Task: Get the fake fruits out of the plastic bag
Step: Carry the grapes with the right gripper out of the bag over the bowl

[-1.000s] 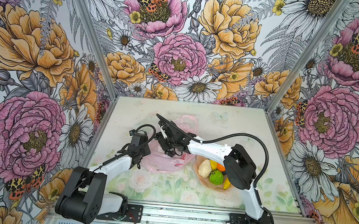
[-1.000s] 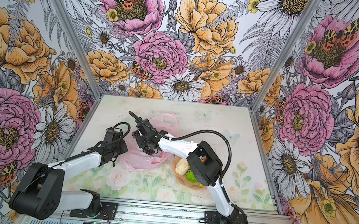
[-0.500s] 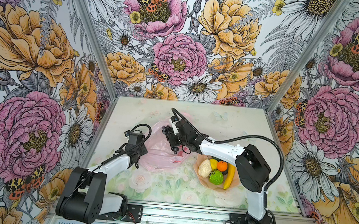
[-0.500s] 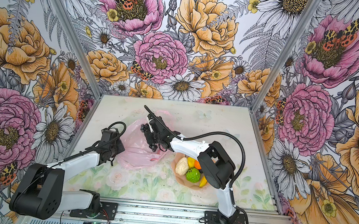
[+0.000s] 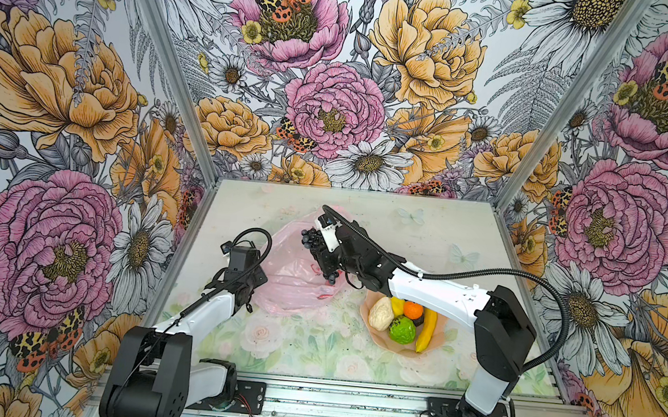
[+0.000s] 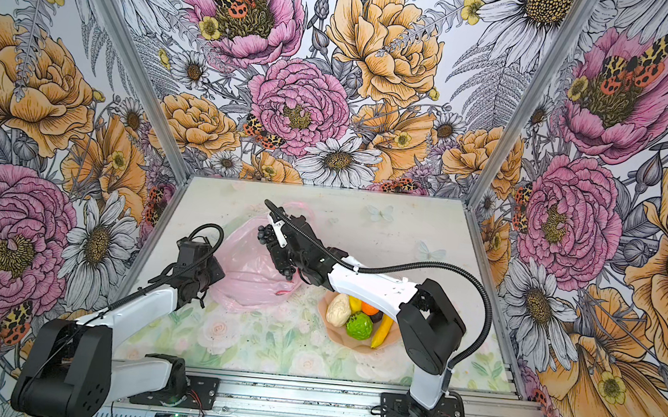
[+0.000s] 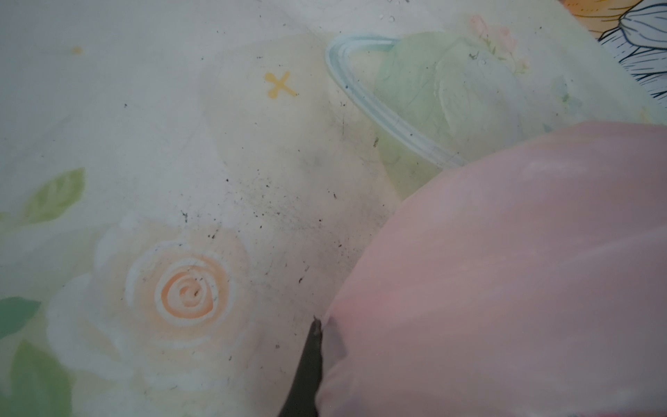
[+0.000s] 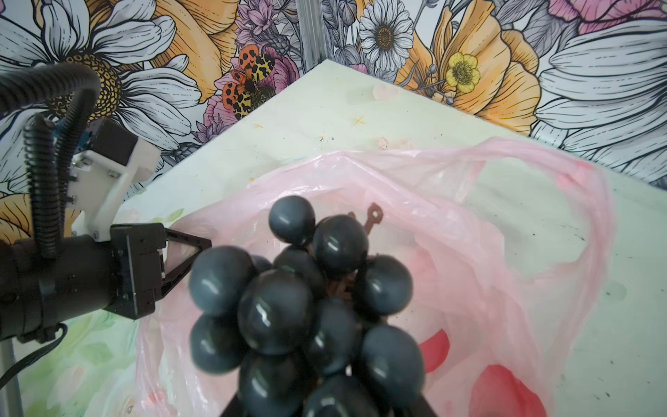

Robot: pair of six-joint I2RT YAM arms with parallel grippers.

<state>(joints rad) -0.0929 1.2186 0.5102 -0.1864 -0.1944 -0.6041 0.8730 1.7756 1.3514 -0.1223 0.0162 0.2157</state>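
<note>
The pink plastic bag lies crumpled left of centre, mouth open toward the back. My right gripper hangs above it, shut on the dark grape bunch, which hides its fingertips in the right wrist view. My left gripper is shut on the bag's left edge; one dark finger presses against pink film. The other fake fruits lie in a dish: pear, bumpy green fruit, banana, orange, lemon.
The peach scalloped dish sits at the front right, partly under my right forearm. Flowered walls close in the back and both sides. A metal rail runs along the front edge.
My right gripper has risen out of the bag with the grape bunch, and its arm has drawn back to the right, uncovering the dish. My left gripper shifted slightly left with the bag's edge.
</note>
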